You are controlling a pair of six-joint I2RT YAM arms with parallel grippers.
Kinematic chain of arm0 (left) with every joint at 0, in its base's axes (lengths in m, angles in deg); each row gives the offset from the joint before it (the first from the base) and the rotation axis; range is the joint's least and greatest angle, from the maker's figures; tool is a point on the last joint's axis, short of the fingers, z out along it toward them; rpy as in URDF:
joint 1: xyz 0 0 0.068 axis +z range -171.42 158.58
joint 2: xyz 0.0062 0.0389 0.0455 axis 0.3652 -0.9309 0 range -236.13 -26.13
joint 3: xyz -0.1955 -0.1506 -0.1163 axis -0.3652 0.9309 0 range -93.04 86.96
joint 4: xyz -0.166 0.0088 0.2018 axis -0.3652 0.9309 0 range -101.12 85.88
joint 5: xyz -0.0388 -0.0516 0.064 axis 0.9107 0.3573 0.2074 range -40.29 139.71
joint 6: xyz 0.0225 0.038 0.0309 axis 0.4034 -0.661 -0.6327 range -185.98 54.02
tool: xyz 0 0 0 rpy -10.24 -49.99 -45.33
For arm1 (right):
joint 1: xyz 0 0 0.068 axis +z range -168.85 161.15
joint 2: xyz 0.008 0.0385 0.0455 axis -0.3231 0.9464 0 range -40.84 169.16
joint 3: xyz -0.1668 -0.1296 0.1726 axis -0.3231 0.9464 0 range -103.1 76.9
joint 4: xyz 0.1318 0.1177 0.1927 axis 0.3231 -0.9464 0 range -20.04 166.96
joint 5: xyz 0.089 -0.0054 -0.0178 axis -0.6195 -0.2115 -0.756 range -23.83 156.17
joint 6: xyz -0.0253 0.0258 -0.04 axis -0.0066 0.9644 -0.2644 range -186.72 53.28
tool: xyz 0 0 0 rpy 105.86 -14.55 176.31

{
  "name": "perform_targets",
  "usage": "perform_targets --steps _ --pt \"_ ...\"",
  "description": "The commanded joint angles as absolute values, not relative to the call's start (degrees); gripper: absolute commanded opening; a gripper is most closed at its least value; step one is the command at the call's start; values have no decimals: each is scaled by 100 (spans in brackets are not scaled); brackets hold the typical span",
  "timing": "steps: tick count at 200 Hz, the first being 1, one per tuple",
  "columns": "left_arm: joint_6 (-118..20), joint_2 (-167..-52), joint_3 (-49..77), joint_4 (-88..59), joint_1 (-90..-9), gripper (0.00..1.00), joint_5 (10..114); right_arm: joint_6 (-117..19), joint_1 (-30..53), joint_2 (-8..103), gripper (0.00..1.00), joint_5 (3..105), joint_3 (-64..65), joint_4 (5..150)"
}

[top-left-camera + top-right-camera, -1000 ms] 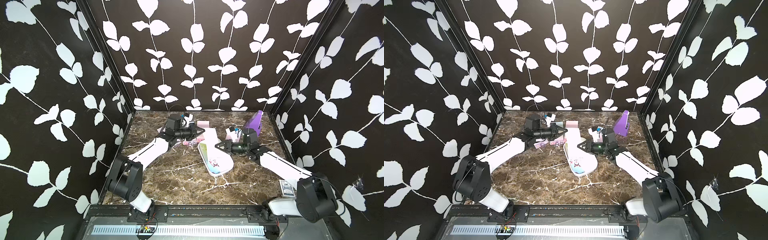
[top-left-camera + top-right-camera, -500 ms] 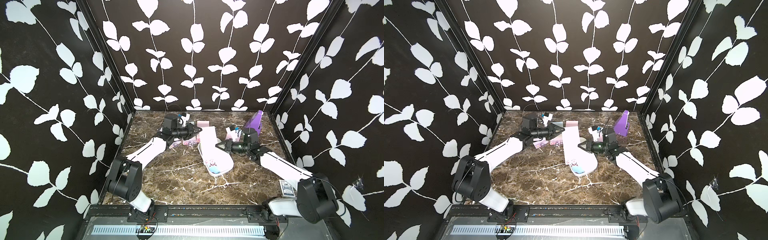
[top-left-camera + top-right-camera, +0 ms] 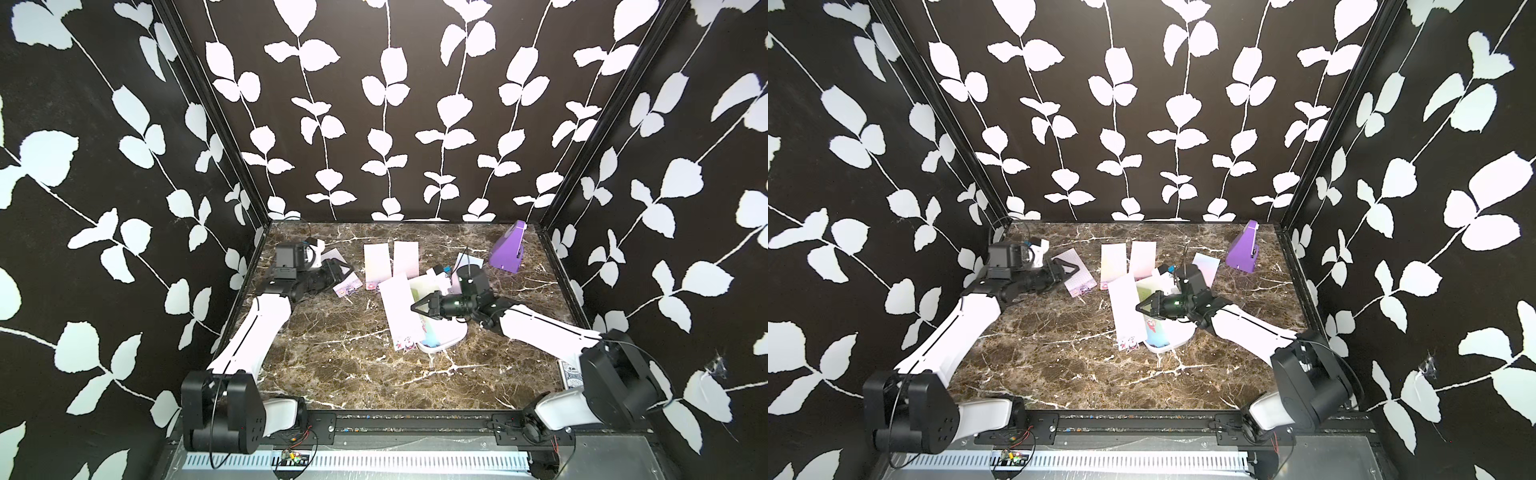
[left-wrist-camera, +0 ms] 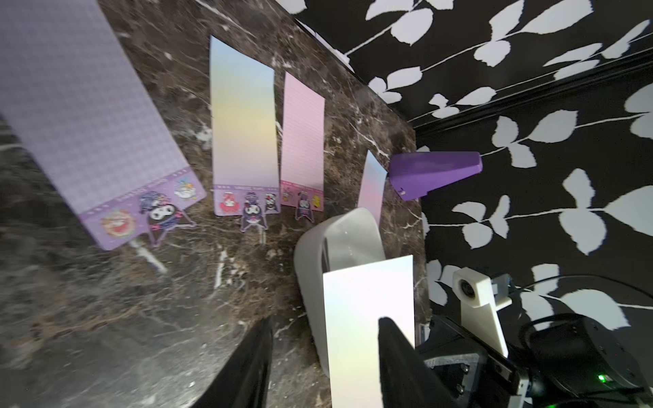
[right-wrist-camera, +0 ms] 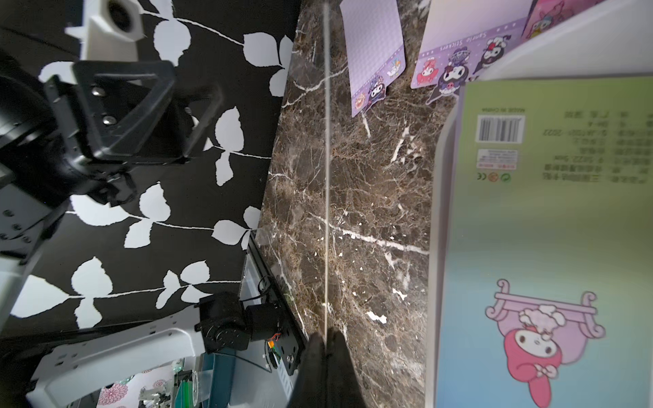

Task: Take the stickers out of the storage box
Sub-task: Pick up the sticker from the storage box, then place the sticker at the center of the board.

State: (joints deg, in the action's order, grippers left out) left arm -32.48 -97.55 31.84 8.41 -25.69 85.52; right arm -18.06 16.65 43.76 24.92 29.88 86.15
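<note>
So the right gripper (image 3: 413, 308) is clamped shut on a pale sticker sheet (image 3: 398, 316) right alongside the storage box (image 3: 451, 341) mid-surface, and the green-to-blue sheet (image 5: 530, 229) sits inside it. The left gripper (image 3: 343, 268) has its fingers apart, holding nothing, by the lilac sticker (image 3: 348, 286) near the far left corner.

The dark brown marble-look tabletop (image 3: 332, 365) is polished, smooth and glossy. Mid-frame, the shallow white plastic tray (image 3: 446, 343) looks smooth with a soft sheen. The thin pastel paper sticker sheets (image 3: 401, 311) gleam faintly. The purple plastic wedge (image 3: 508, 253), upper right, looks matt.
</note>
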Motion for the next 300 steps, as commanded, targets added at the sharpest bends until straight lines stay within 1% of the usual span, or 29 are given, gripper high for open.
perform_targets --steps 1,18,43,72,110,153,174,210,241,274,300 --pt "-3858 -9509 3204 1530 -2538 51 8227 -1396 2063 4688 0 3228 2684 9334" --pt "-3910 -9493 3230 1568 -2538 51 8192 -1280 2428 5029 0 3684 2473 9509" --pt "-3874 -9512 3355 1458 -2537 51 8170 -1029 2858 5777 0 3964 2048 9992" --pt "-3838 -9511 3337 1447 -2538 51 8260 -579 3165 6595 0 3966 1558 10743" --pt "-3873 -9312 3320 1547 -2534 51 8087 -212 3420 7623 0 3903 528 11054" --pt "-3873 -9313 3264 1648 -2538 51 8129 33 3568 8820 0 3622 -1235 10738" --pt "-3873 -9297 3264 1643 -2533 51 8127 189 3573 9333 0 3501 -1873 10607" --pt "-3878 -9357 3273 1622 -2538 51 8117 205 3589 10296 0 3144 -3435 9774" --pt "-3861 -9459 3272 1588 -2534 51 8235 141 3603 10885 0 3188 -4453 9170" --pt "-3908 -9460 3220 1637 -2538 51 8173 148 3601 11316 0 3215 -5099 8813" --pt "-3930 -9484 3169 1657 -2537 51 8178 65 3593 11462 0 3324 -5247 8649"
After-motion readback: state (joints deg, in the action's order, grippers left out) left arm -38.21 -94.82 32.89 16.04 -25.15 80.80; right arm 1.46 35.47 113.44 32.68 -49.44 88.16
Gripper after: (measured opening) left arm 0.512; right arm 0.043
